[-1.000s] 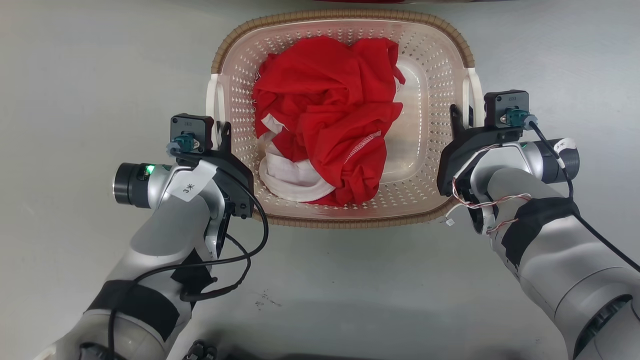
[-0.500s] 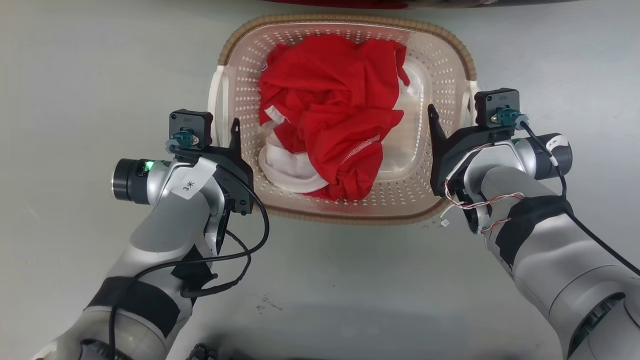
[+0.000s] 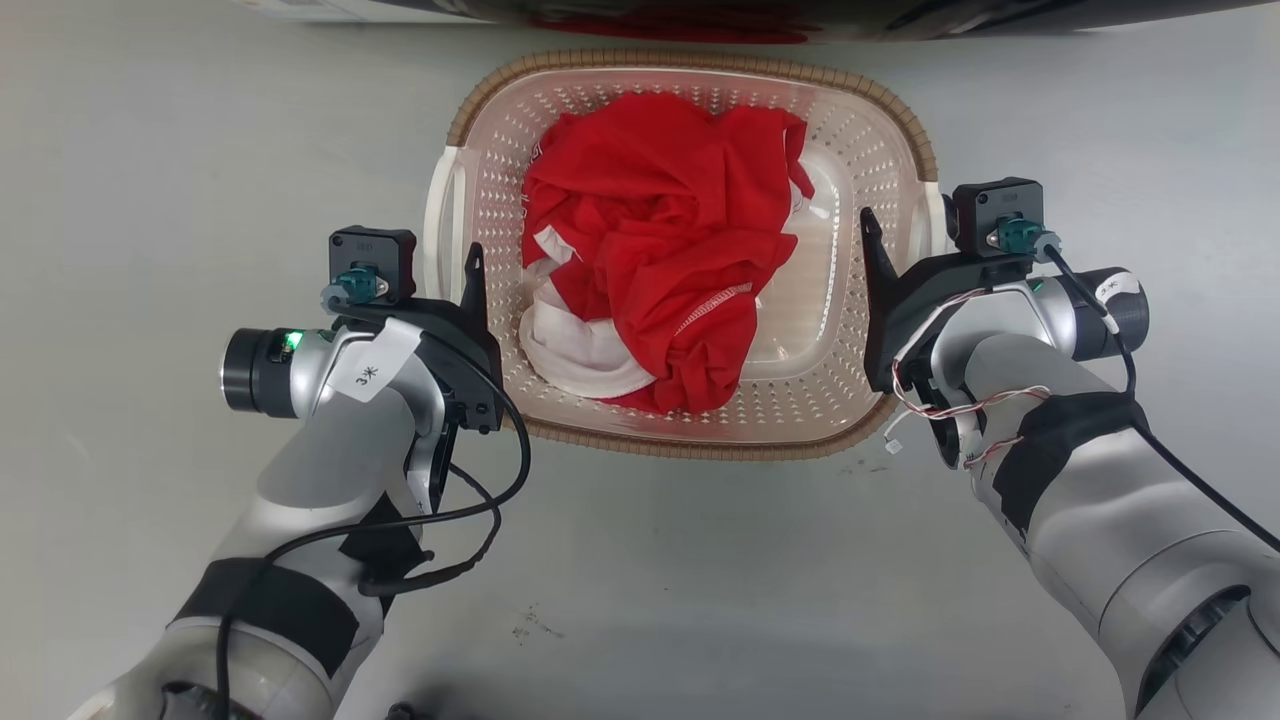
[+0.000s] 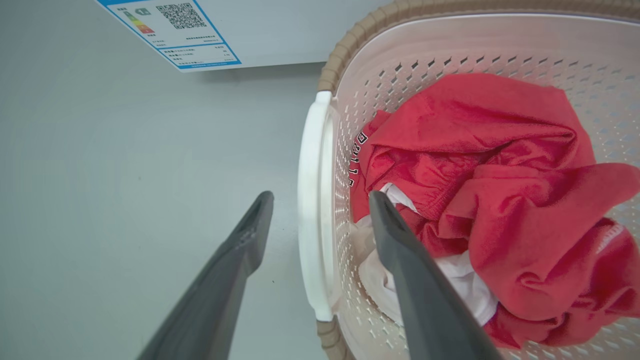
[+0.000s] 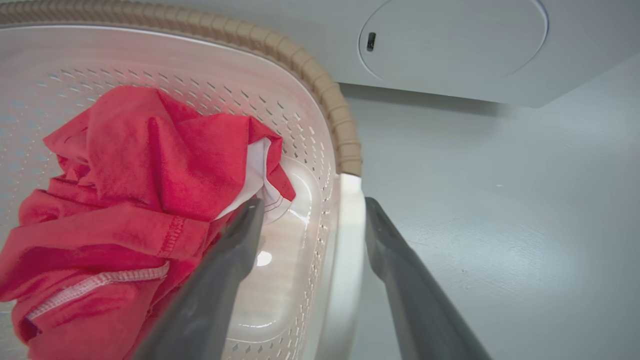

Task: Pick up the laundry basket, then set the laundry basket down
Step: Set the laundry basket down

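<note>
As their jaws have spread apart, left gripper [image 4: 320,200] and right gripper [image 5: 314,202] straddle handles [image 3: 438,210] of the laundry basket [image 3: 880,140].

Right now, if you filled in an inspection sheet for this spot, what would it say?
Surface: pale grey floor, lightly scuffed.
Job's things: laundry basket between the arms, holding red and white clothes.
Clutter: nothing seen.
End effectors: left end effector open, astride the left handle; right end effector open, astride the right handle.
Cables: black cable loops off the left arm; red-white wires at the right wrist.
Surroundings: white appliance beyond the basket, with a printed label.
</note>
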Controlling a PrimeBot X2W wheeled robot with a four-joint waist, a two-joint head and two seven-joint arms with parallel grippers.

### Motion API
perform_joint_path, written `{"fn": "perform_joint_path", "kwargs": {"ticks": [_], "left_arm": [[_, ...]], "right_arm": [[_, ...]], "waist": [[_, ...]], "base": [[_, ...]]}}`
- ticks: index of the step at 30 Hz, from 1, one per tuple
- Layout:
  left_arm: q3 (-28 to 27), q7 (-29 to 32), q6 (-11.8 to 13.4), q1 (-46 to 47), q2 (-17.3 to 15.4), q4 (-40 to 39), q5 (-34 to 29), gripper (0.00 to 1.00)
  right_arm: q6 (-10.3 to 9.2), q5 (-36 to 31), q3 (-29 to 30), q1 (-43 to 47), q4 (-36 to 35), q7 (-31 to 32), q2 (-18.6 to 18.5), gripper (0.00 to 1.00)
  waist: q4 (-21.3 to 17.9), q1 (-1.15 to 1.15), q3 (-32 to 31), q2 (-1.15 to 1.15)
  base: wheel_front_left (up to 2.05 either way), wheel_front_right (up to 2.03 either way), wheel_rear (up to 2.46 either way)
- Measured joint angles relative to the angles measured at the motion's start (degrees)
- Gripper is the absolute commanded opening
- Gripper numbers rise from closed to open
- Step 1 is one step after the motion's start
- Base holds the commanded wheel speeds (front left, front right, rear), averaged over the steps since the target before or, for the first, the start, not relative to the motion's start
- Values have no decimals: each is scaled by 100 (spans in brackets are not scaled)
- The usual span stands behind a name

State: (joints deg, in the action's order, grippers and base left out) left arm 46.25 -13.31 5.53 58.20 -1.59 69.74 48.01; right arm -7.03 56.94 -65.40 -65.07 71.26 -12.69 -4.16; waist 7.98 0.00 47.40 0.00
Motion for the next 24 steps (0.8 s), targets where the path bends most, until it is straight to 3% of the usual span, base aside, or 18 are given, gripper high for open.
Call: {"fn": "perform_joint_path", "kwargs": {"ticks": [5, 24], "left_arm": [[-19, -43, 0, -52, 0, 36, 41, 100], [-308, -100, -99, -513, -233, -225, 63, 100]], "right_arm": [[8, 1, 7, 8, 31, -22, 2, 100], [427, 10, 232, 361, -218, -158, 9, 100]], "waist": [[-32, 0, -155, 0], [-256, 0, -1120, 0]], "base": [[0, 0, 0], [0, 0, 0]]}}
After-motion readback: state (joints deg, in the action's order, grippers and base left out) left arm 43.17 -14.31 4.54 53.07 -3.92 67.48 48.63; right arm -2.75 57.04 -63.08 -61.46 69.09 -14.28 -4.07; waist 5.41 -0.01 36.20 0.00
